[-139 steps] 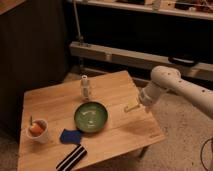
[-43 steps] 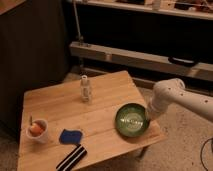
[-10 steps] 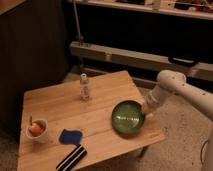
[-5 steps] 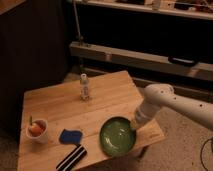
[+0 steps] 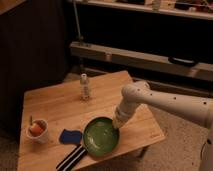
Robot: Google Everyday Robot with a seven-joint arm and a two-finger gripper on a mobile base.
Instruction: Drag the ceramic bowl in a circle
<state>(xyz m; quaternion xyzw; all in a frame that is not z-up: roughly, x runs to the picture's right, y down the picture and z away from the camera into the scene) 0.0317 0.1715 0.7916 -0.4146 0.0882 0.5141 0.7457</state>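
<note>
The green ceramic bowl sits on the wooden table near its front edge, just right of a blue object. My gripper is at the bowl's right rim, at the end of the white arm that reaches in from the right. The gripper touches or holds the rim; the contact itself is hidden by the wrist.
A small white cup with orange content stands at the front left. A blue sponge-like object and a dark striped item lie left of the bowl at the front edge. A small bottle stands at the back middle.
The bowl and my gripper have moved left and toward the front edge, from the table's right side to its front middle, close to the blue object.
</note>
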